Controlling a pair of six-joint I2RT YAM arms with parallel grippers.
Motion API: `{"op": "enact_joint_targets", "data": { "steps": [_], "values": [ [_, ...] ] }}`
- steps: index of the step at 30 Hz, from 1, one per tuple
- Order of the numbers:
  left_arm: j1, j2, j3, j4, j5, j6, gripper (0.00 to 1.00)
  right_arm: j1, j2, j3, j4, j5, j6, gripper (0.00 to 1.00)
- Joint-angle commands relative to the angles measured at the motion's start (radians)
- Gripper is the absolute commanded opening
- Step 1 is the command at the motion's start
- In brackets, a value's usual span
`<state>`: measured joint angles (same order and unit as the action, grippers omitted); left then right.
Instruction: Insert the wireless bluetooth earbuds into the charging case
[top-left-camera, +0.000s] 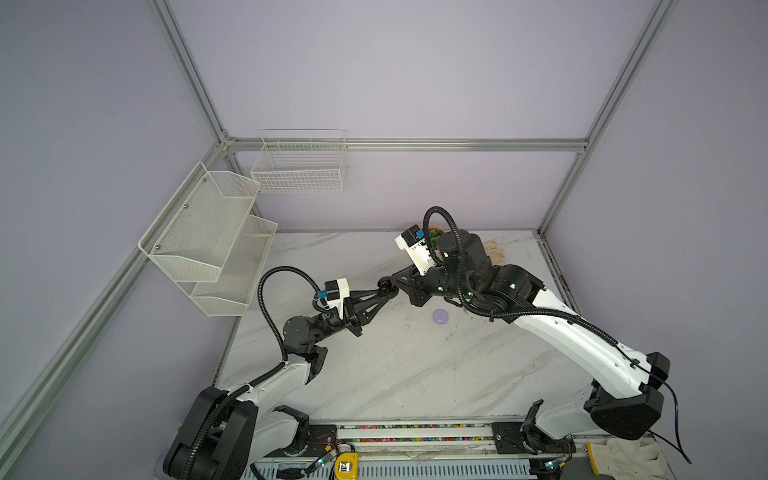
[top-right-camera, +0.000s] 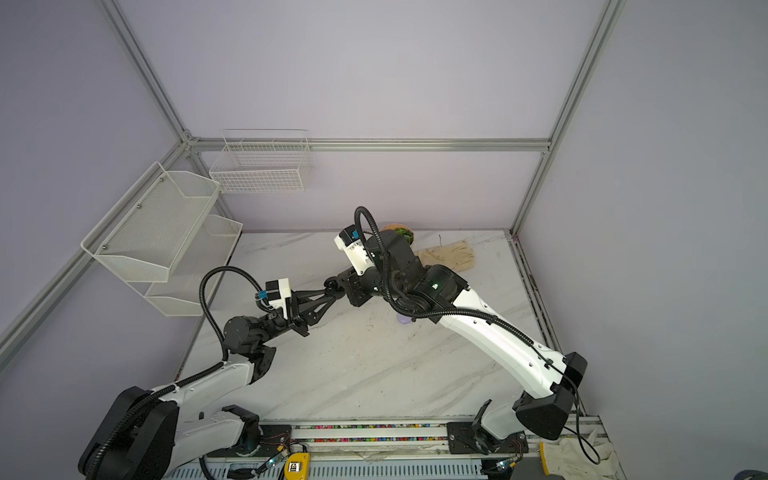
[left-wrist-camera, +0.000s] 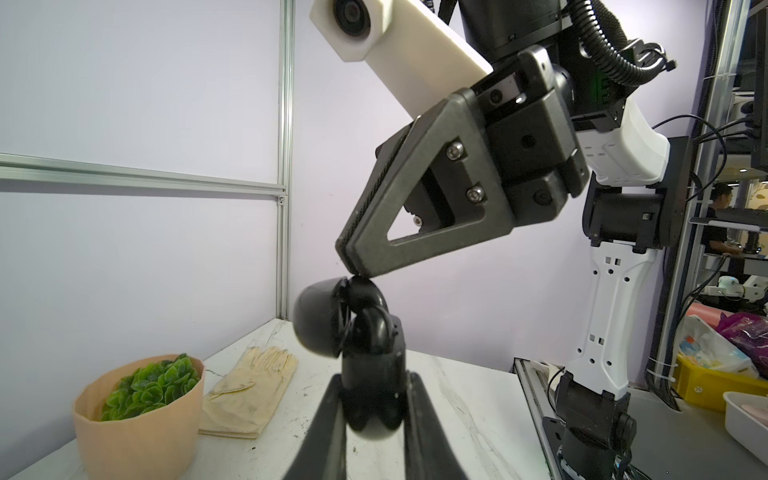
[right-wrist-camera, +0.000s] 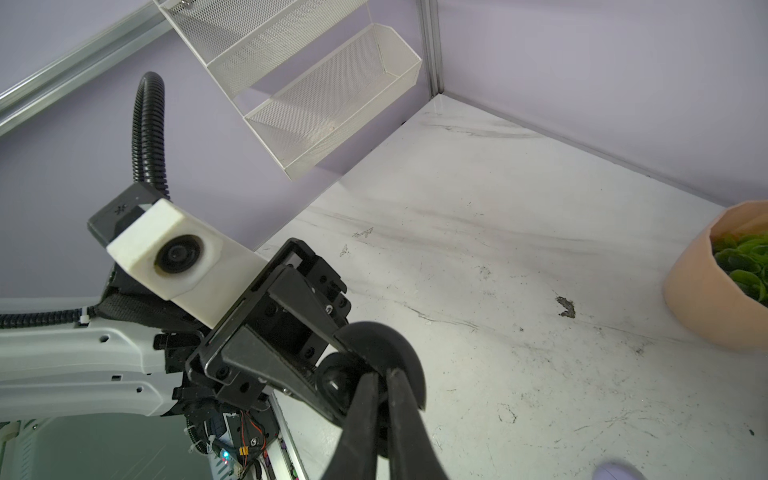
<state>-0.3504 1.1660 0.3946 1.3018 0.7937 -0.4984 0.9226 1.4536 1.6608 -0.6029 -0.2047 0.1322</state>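
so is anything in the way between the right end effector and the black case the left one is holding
Nothing visible. The shut right end effector touches the open round black charging case gripped by the left end effector, with no gap between them. Whether it pinches an earbud is hidden.

Potted plant (left-wrist-camera: 137, 415) beside glove (left-wrist-camera: 249, 395) on marble table (top-left-camera: 415, 374); mesh shelf (top-left-camera: 208, 237), wire basket (top-left-camera: 299, 166) on walls.

Bright, even, soft light; wrist views warp at edges.
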Motion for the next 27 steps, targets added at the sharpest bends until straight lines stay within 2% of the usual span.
{"op": "enact_joint_targets", "data": {
  "steps": [1,10,14,27],
  "values": [
    [-0.006,-0.006,0.004,0.065,-0.017,-0.012,0.00,0.001,-0.024,-0.028,0.001,-0.009,-0.011,0.10],
    [-0.005,0.004,0.005,0.070,-0.034,-0.011,0.00,0.001,-0.030,-0.029,0.005,-0.018,0.021,0.10],
    [-0.005,0.010,0.007,0.074,-0.041,-0.012,0.00,0.001,-0.047,-0.041,0.009,-0.020,0.049,0.14],
    [-0.005,0.005,-0.001,0.079,-0.047,-0.012,0.00,0.001,-0.031,-0.062,0.013,-0.056,0.072,0.15]
  ]
}}
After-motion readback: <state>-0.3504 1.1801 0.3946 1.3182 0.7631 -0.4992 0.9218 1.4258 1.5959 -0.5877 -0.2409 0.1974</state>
